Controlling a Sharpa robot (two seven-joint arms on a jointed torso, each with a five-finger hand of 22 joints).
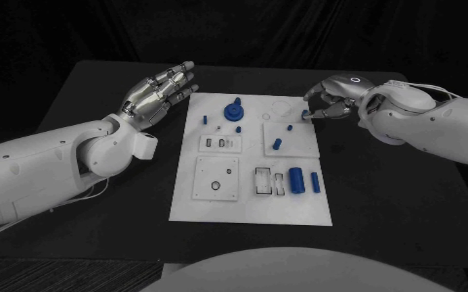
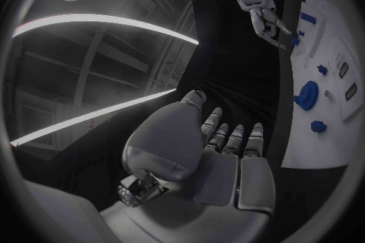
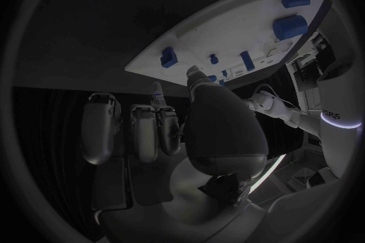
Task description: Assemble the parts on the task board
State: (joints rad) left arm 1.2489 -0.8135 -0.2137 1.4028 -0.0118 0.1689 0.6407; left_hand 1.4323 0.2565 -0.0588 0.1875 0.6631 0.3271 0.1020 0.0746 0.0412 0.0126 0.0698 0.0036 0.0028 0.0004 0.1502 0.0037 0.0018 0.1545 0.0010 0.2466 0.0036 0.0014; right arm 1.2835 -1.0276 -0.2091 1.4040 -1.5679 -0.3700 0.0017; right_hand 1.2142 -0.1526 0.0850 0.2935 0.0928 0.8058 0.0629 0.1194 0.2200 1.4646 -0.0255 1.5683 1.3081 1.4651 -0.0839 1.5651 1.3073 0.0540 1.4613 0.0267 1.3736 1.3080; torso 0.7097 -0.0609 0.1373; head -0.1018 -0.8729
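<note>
Right hand (image 1: 330,100) at the far right edge of the white board (image 1: 251,207), fingers curled, not yet closed on a small blue piece (image 1: 306,113) on the board. Left hand (image 1: 159,94) beside the board's left edge, fingers straight and apart, holding nothing. Other blue pieces lying on the board.

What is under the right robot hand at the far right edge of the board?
A small blue part sits at the fingertips of the right robot hand, on the white board. The fingers are not yet closed on it.
</note>
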